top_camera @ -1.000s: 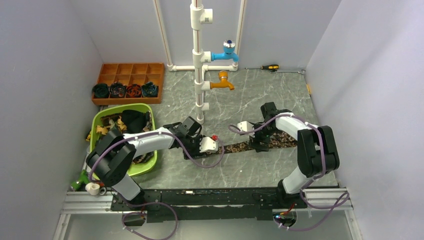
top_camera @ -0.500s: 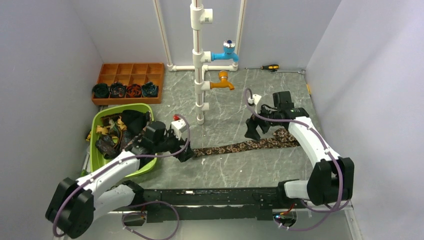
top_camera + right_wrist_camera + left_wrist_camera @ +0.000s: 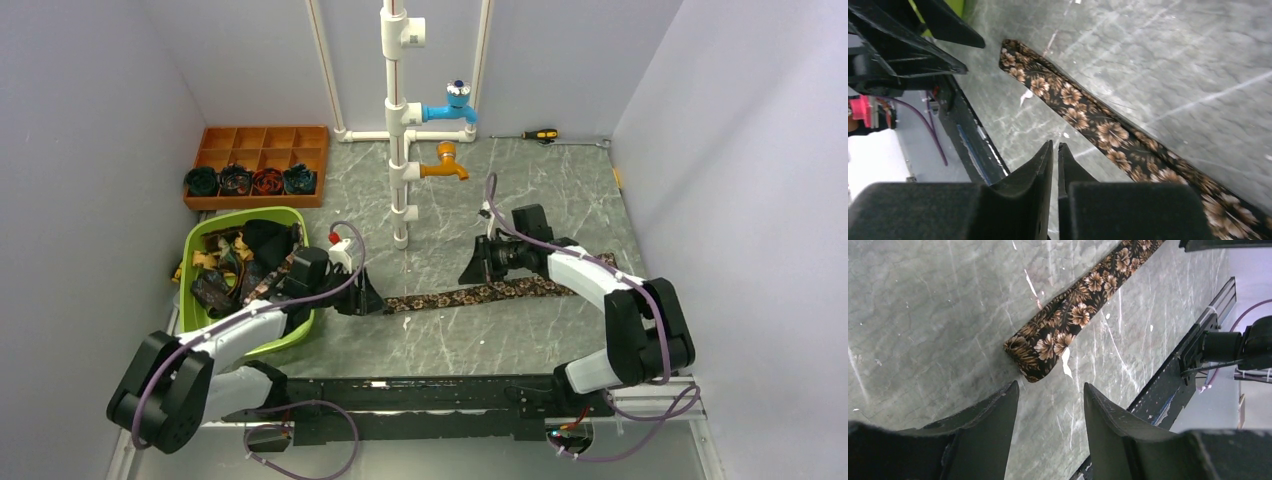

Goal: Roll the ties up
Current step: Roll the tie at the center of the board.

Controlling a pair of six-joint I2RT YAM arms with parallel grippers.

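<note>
Looking down, we are seeing a grey marble table (image 3: 560,190). One tie (image 3: 480,293), dark with tan flowers, is lying flat across mid-frame. It is running from just right of the left claw up and right toward the right arm, its wide end at the right.

Left claw (image 3: 368,297) is sitting low at the tie's narrow end, just left of it. In its wrist view the fingers are standing spread, gripping nothing. The tie's tip, looking doubled over, is lying just beyond the gap; whether it is touching a finger we cannot tell.

Right claw (image 3: 472,268) is hanging just up and left of the tie's middle. In its wrist view the fingers are pressing almost together, only a slit between them, pinching nothing. The tie is running diagonally across that frame from upper left to lower right.

Green basket (image 3: 240,213) is sitting at frame left beside the left arm, loose ties (image 3: 215,262) heaped inside. Brown tray (image 3: 262,140) at upper left is holding four coils (image 3: 235,180) in its near row, one per compartment. White pipe (image 3: 397,120) with a blue and an orange tap is standing at top centre, and a screwdriver (image 3: 540,134) is lying at the far edge, upper right
</note>
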